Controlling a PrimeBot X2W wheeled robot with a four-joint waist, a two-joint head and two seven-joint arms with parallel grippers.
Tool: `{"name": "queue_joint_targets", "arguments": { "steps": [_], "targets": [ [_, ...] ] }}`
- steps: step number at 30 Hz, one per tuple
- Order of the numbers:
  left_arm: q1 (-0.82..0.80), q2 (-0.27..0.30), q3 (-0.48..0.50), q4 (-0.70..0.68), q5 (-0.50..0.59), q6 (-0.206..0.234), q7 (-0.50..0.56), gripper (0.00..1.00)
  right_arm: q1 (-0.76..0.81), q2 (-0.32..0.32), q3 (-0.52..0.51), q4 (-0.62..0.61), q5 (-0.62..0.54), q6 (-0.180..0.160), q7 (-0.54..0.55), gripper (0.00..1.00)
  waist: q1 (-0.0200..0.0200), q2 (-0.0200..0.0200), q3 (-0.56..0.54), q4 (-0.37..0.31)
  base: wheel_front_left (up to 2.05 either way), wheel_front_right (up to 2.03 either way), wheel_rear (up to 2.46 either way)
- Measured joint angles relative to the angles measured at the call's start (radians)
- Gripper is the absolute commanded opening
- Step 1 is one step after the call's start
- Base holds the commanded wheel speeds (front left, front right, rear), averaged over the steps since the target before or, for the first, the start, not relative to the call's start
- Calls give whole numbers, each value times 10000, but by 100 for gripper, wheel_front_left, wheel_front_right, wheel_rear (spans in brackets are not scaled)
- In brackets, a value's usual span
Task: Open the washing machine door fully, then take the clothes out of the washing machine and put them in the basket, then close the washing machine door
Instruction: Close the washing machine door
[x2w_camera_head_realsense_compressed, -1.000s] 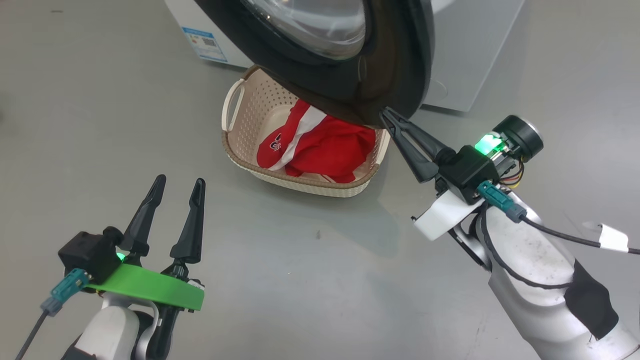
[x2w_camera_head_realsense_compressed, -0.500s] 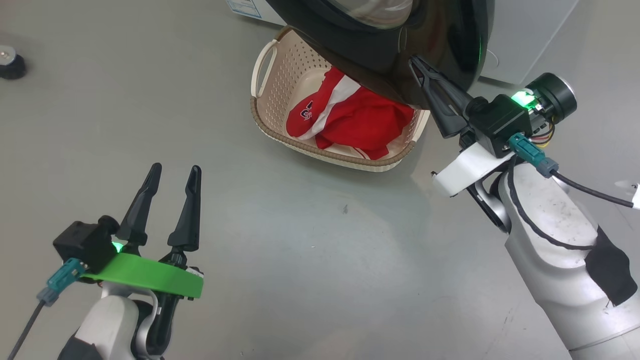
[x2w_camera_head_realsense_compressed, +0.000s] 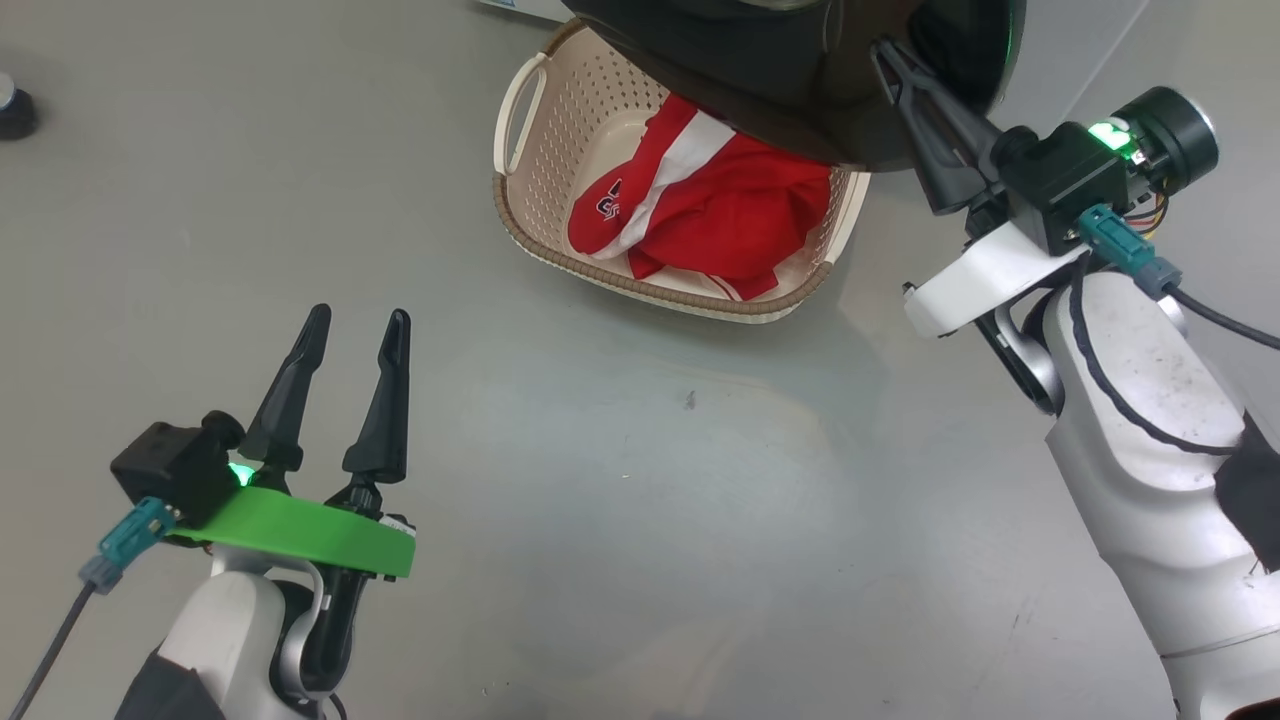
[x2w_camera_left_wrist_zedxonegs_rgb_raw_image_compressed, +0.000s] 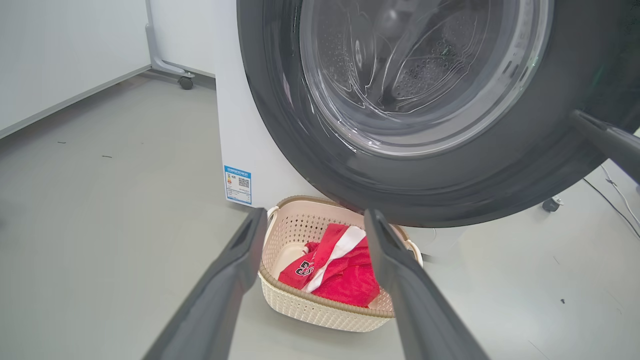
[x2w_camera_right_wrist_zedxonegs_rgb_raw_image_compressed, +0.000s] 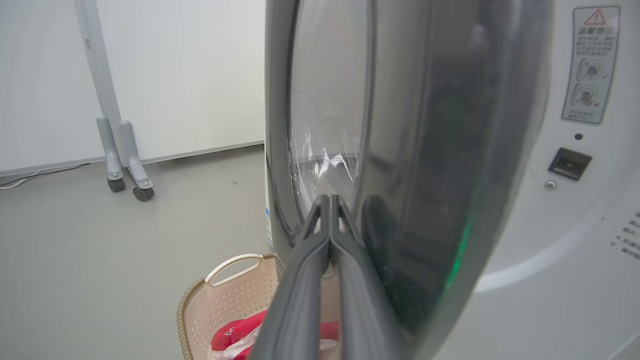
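Note:
The washing machine door (x2w_camera_head_realsense_compressed: 800, 90) hangs partly open over the basket (x2w_camera_head_realsense_compressed: 680, 292), black rim glossy, glass bowl (x2w_camera_left_wrist_zedxonegs_rgb_raw_image_compressed: 425, 75) showing the steel drum behind. Red clothes (x2w_camera_head_realsense_compressed: 735, 215) with a white stripe lie in the cream basket (x2w_camera_left_wrist_zedxonegs_rgb_raw_image_compressed: 320, 310). My right gripper (x2w_camera_head_realsense_compressed: 884, 50) is shut, its tip resting against the door's black rim (x2w_camera_right_wrist_zedxonegs_rgb_raw_image_compressed: 425, 210); the pressed-together fingers (x2w_camera_right_wrist_zedxonegs_rgb_raw_image_compressed: 320, 260) hold nothing. My left gripper (x2w_camera_head_realsense_compressed: 358, 320) stands open and empty above the floor, well short of the basket, and its wrist view looks at the clothes (x2w_camera_left_wrist_zedxonegs_rgb_raw_image_compressed: 345, 280). The white washing machine (x2w_camera_left_wrist_zedxonegs_rgb_raw_image_compressed: 240, 125) carries a blue label (x2w_camera_left_wrist_zedxonegs_rgb_raw_image_compressed: 237, 185).
The machine's front panel (x2w_camera_right_wrist_zedxonegs_rgb_raw_image_compressed: 575, 235) with its latch slot (x2w_camera_right_wrist_zedxonegs_rgb_raw_image_compressed: 569, 163) lies just right of the door's edge. A small dark object (x2w_camera_head_realsense_compressed: 12, 108) sits on the grey floor far left. A stand on castors (x2w_camera_right_wrist_zedxonegs_rgb_raw_image_compressed: 125, 170) is by the wall. A cable (x2w_camera_left_wrist_zedxonegs_rgb_raw_image_compressed: 617, 192) runs along the floor.
The head camera has shifted. Measured against the basket, my shut right gripper has moved away from it toward the machine, staying on the door's rim. The left gripper has kept its pose.

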Motion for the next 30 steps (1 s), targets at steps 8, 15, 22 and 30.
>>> {"name": "queue_joint_targets", "arguments": {
  "steps": [8, 15, 22, 30],
  "targets": [
    [-191, -115, -96, -29, -90, 0, 0, 100, -551, -190, -387, 79, 2, -96, 0, 0, 0, 0, 373, 14, 0, 0, 0],
    [-443, -176, -104, -105, -176, 0, 0, 100, -1315, -514, -702, 205, -2, -109, 0, 0, 0, 0, 828, 66, 0, 0, 0],
    [-640, -293, -146, -117, -351, 0, 0, 100, -2324, -863, -1058, 309, -6, -268, 2, 0, 0, 0, 1299, 132, 0, 0, 0],
    [-930, -399, -337, -96, -433, 0, 0, 100, -3266, -1197, -1279, 562, -21, -267, 127, 0, 1, 0, 1778, 204, 0, 0, 0]
  ]
}}
